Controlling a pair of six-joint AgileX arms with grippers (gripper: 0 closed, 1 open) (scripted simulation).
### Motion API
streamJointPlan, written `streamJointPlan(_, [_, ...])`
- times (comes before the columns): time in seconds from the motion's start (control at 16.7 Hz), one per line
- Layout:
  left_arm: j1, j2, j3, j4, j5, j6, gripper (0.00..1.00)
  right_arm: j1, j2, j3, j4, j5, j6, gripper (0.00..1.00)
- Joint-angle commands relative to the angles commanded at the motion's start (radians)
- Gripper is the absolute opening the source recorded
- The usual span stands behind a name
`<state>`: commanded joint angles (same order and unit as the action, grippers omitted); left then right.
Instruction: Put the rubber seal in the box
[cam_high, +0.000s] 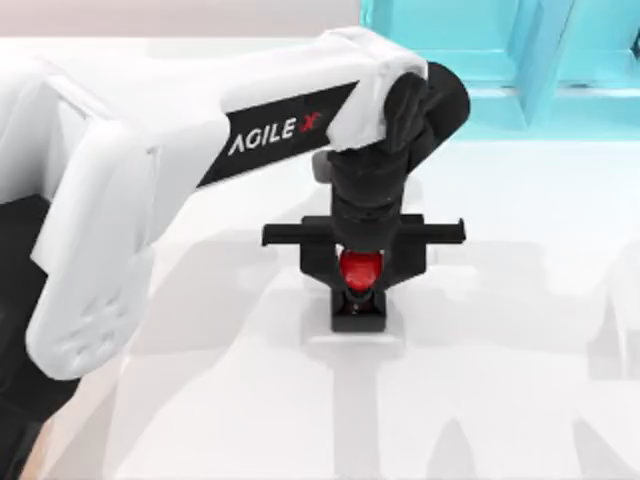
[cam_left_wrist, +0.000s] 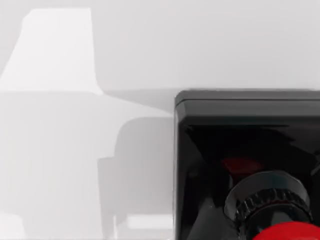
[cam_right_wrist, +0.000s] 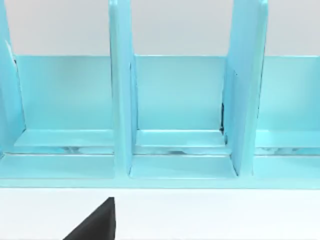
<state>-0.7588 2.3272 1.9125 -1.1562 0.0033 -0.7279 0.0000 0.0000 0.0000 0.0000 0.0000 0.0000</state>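
Note:
The rubber seal (cam_high: 360, 268) stands upright near the middle of the white table, its glossy red knob above a black square base. My left gripper (cam_high: 362, 284) reaches down from above and is shut on the seal, a black finger on each side of the knob. The left wrist view shows the seal's black base (cam_left_wrist: 245, 115) close up, with the red knob at the picture's edge. The box is at the table's back right. My right arm is parked facing the box, and a black edge of its gripper (cam_right_wrist: 95, 222) shows in the right wrist view.
The turquoise box with upright dividers stands at the table's back right; its compartments (cam_right_wrist: 180, 100) face the right wrist camera. White tabletop (cam_high: 520, 380) spreads around and in front of the seal.

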Motion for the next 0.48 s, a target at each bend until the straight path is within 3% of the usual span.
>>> streamJointPlan(0.48, [0.001,0.000,0.039,-0.037,-0.002,0.000,0.00,0.000,0.000,0.000,0.000,0.000,0.000,1.00])
